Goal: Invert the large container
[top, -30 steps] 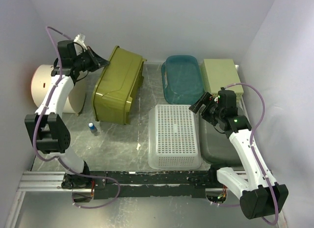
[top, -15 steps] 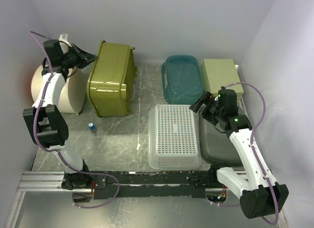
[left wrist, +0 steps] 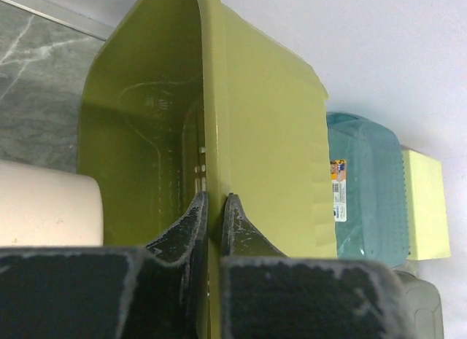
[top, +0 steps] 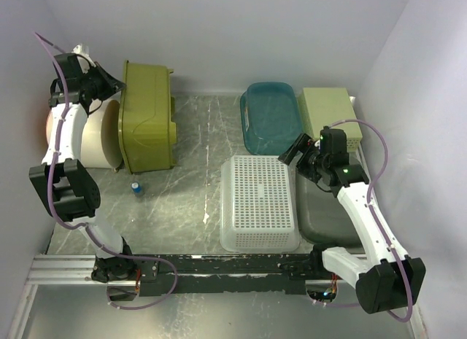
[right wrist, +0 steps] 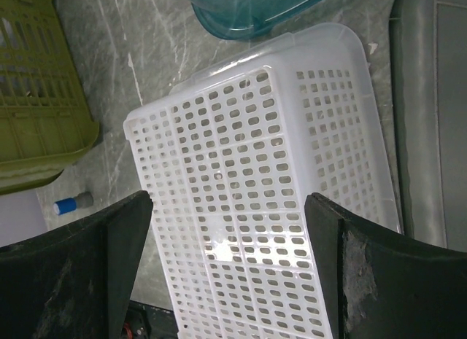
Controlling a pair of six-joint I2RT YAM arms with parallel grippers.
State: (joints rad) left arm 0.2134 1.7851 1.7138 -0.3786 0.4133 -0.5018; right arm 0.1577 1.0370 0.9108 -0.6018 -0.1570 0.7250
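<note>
1. At far left of the table [top: 190, 200], the large olive container [top: 148, 117] stands tipped on its side, with its opening toward the beige drum [top: 87, 138]. Judged about half turned; the final tip-over is outstanding.
2. Left gripper [left wrist: 214, 208]: jaws narrow, pinching the container's rim wall.
3. Right gripper [top: 298, 151]: spread wide, holding nothing, above the white basket [top: 259, 200].
</note>
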